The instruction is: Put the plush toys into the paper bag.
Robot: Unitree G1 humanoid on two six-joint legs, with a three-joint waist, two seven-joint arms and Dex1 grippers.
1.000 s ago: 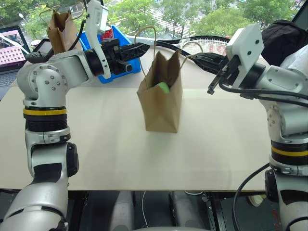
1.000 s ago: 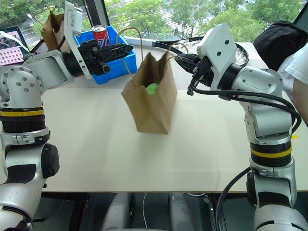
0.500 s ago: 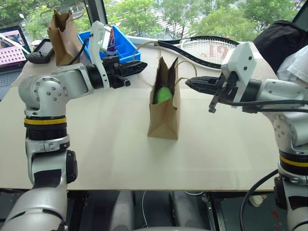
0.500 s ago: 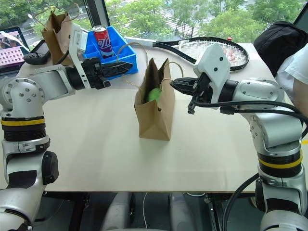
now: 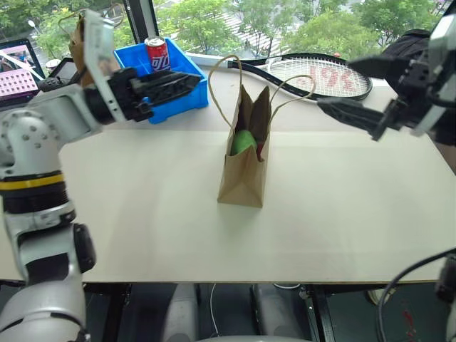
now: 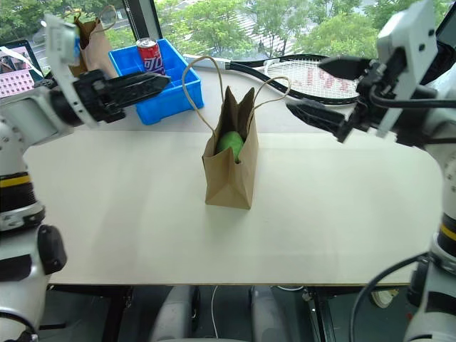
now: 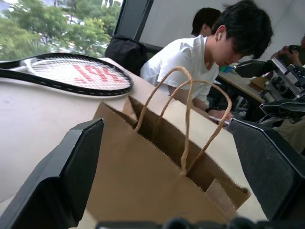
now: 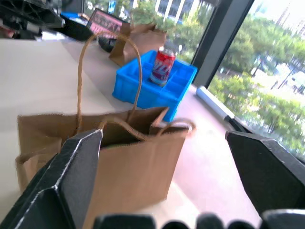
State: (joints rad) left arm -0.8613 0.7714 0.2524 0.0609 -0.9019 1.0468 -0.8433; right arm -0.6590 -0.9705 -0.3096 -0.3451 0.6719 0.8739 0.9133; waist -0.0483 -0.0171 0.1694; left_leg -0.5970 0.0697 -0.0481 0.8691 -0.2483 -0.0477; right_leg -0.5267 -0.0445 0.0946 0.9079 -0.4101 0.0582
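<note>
Your two head views look forward and down over the tabletop [image 5: 142,214] from nearly the same spot, both centred on the paper bag [image 5: 244,174]. Your wrist views sit low and close, facing that bag [image 7: 143,181] from opposite sides between each tool's fingers.

table [image 5: 142,206] | on it: paper bag [image 5: 244,178], blue bin [image 5: 171,71], racket [image 5: 313,71]

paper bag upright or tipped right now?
Upright. The paper bag stands on the table on its own base, mouth open upward, with the green plush inside.
</note>
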